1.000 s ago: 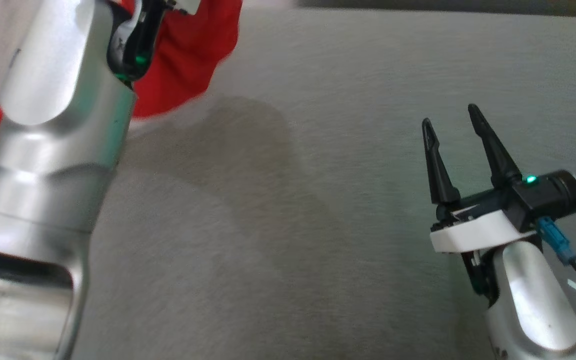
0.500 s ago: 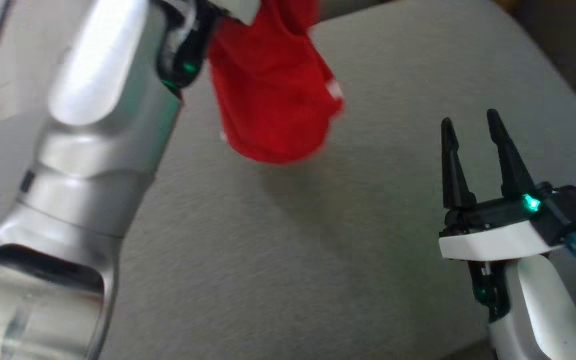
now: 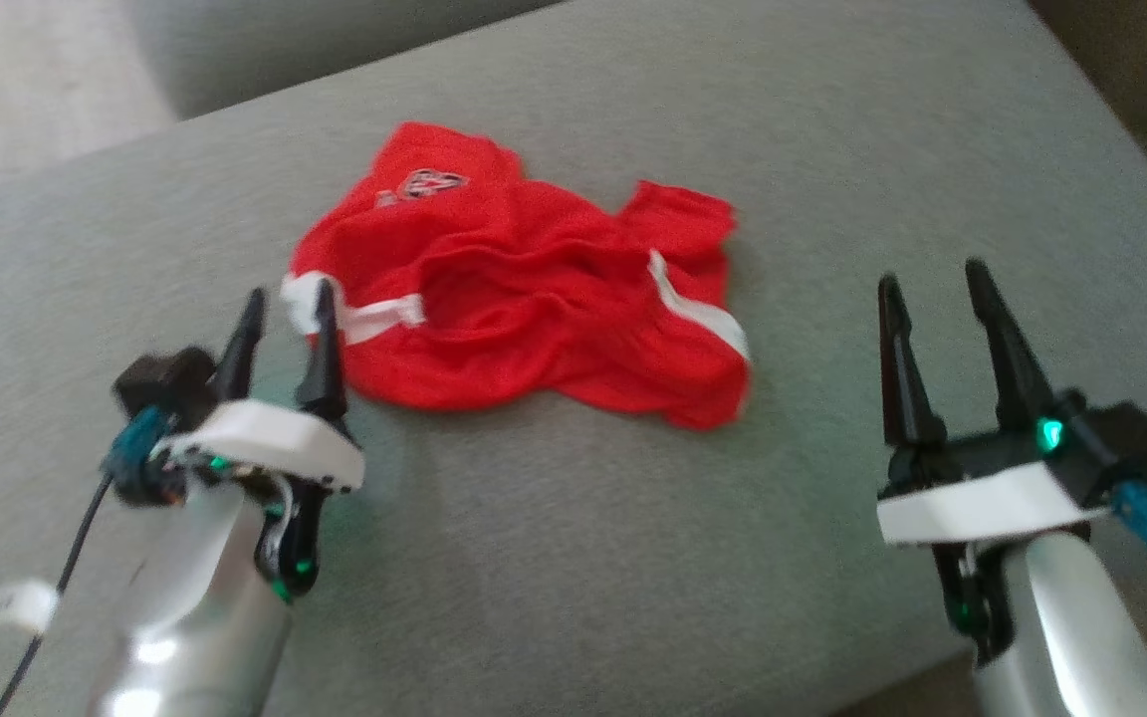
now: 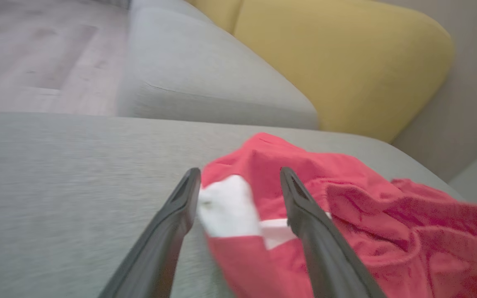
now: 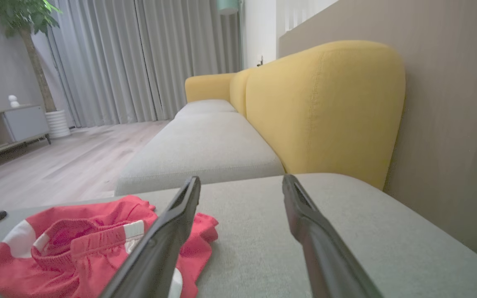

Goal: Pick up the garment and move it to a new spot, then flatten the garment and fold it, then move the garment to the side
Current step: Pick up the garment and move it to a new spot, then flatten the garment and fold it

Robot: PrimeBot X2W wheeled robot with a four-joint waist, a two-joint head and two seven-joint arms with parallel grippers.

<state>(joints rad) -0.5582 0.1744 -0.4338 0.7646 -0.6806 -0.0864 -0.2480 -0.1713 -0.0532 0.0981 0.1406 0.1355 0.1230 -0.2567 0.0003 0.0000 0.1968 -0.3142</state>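
Blurring across garment (image 3: 534, 309) crest (image 3: 424, 184)

The crumpled red fabric garment (image 3: 524, 289) lies on the grey fabric sofa seat (image 3: 573, 558), with the left end effector (image 3: 289, 295) at its near left corner, the right end effector (image 3: 933, 276) well apart off its right side, and the yellow padded backrest (image 5: 325, 107) standing beyond the seat.

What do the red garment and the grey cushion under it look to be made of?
Red garment: thin, soft fabric, likely a synthetic sports knit; it lies in loose crumpled folds, matte, with white trim. Grey cushion: woven upholstery cloth, matte, with a fine visible grain.
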